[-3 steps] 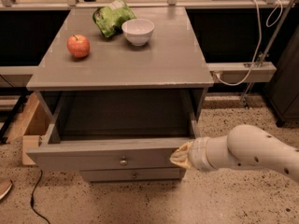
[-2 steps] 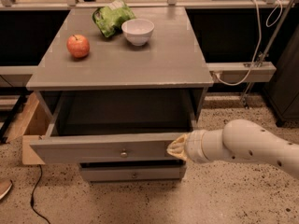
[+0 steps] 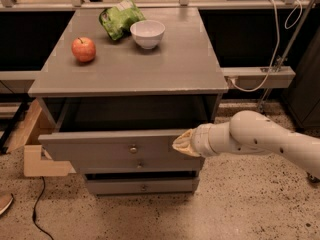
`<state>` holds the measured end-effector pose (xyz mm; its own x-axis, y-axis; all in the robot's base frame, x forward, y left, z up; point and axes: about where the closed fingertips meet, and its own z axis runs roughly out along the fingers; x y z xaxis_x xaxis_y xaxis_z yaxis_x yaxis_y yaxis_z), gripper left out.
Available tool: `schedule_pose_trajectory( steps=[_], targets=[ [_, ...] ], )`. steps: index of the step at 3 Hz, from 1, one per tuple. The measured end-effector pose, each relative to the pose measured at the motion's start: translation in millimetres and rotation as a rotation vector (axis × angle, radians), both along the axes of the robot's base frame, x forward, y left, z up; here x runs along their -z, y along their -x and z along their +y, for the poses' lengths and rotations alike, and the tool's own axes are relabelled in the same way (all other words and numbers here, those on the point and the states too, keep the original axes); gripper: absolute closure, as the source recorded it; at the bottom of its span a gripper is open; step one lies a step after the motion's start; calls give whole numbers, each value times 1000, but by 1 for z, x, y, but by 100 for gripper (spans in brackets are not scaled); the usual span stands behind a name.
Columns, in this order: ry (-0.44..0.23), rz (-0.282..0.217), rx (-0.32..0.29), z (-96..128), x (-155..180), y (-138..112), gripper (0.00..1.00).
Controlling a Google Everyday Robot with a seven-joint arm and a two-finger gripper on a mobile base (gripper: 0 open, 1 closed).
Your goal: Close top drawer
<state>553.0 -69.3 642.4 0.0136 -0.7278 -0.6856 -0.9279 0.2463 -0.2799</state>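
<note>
The top drawer (image 3: pixel 100 147) is a wide grey drawer with a small round metal knob (image 3: pixel 133 149) at its centre. It stands partly pulled out of the grey cabinet (image 3: pixel 130 69). My gripper (image 3: pixel 181 143) comes in from the right on a white arm and rests against the right end of the drawer front. Two more grey knobbed drawers sit below it: the middle drawer (image 3: pixel 140 165) and the bottom drawer (image 3: pixel 142 186).
On the cabinet top lie a red apple (image 3: pixel 83 49), a white bowl (image 3: pixel 147 33) and a green bag (image 3: pixel 120 17). A wooden box (image 3: pixel 35 149) stands on the floor at the left. A cable (image 3: pixel 37 211) runs over the speckled floor.
The top drawer has slid inward toward the cabinet. My gripper has moved with it, staying against the right end of the front.
</note>
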Motion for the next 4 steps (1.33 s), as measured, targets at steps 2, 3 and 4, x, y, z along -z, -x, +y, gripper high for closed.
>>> schedule_pose_trajectory(
  steps=[2,3,4],
  targets=[
    [68,-35,-18,-4,18,-37,100],
    [75,-88,15,-13,18,-61,100],
    [67,-135,44,-24,11,-70,100]
  ],
)
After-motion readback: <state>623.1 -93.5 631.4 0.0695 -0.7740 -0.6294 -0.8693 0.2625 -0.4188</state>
